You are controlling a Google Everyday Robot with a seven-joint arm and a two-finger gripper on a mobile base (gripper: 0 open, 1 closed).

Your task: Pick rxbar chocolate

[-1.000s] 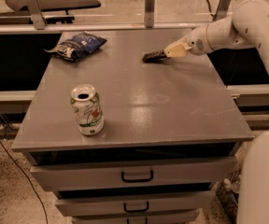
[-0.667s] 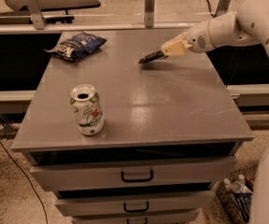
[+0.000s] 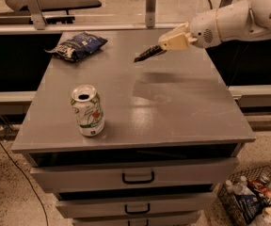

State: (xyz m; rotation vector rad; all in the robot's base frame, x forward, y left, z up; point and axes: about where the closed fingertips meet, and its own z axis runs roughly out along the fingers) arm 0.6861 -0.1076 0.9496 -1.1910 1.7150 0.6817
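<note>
The rxbar chocolate point(image 3: 147, 53), a slim black wrapper, hangs tilted in the air above the far right part of the grey table point(image 3: 173, 112). My gripper point(image 3: 165, 45) is shut on its right end and holds it clear of the tabletop. The white arm reaches in from the upper right.
A dark blue chip bag point(image 3: 77, 45) lies at the table's far left. A white and green soda can point(image 3: 87, 110) stands upright near the front left. Drawers point(image 3: 138, 177) sit below the tabletop. A wire basket with bottles point(image 3: 253, 201) is on the floor at the lower right.
My gripper has lifted the rxbar off the tabletop and carried it up and slightly left. The can and chip bag have not moved.
</note>
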